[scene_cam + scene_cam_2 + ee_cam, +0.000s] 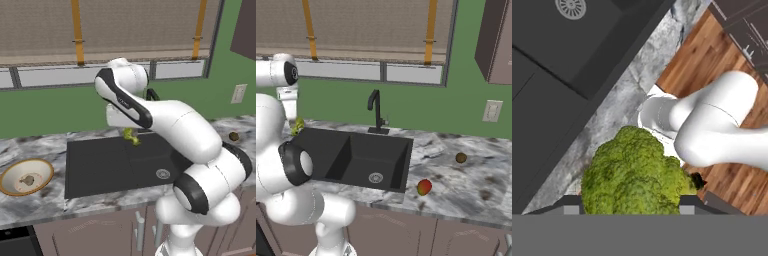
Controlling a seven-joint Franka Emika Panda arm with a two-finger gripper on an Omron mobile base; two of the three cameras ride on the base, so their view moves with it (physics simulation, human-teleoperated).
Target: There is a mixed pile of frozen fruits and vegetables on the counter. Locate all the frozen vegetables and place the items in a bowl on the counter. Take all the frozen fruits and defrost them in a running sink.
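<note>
The white arm bends forward from its base and reaches over the black sink (115,165), wrist turned down. Counter (466,185) runs on both sides of the basin, whose floor lies open below the fingers. The bowl (26,177), holding a brownish-grey lump (29,180), sits well apart from the fingers, beyond the basin's side edge. The gripper (631,202) holds the green broccoli (634,175) between partly closed fingers, above the sink.
</note>
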